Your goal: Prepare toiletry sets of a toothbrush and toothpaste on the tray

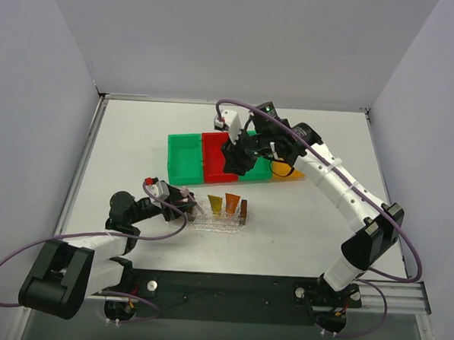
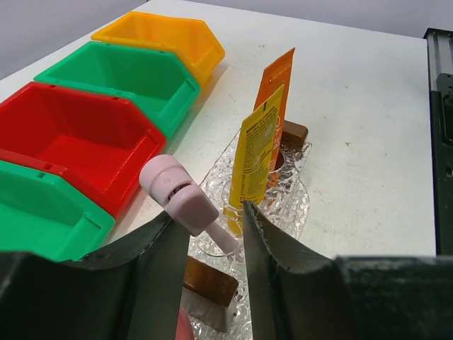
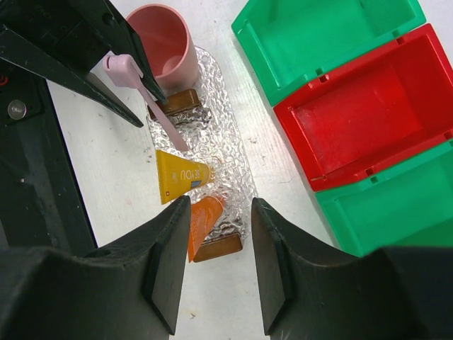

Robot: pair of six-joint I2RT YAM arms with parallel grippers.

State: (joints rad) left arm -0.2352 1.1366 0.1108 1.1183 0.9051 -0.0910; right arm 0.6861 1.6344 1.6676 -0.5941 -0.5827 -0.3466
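Observation:
The clear tray (image 1: 220, 224) lies in front of the bins, with a brown handle block (image 3: 219, 248) at each short end. A yellow toothpaste tube (image 2: 255, 159) and an orange one (image 2: 276, 92) stand in it, wide ends up. The whitish-pink toothbrush (image 2: 177, 193) leans in the tray's near end, head up, its foot in a round slot. My left gripper (image 2: 209, 212) is open around it, and the head rests against the left finger. My right gripper (image 3: 221, 203) is open and empty, high over the bins (image 1: 239, 161), looking down on the tray (image 3: 219, 142).
A pink cup (image 3: 166, 42) stands at the tray's left end, under my left gripper. Green (image 1: 184, 156), red (image 1: 216, 156), green and orange (image 1: 288, 172) bins stand in a row behind the tray. White walls close in the table's back and sides.

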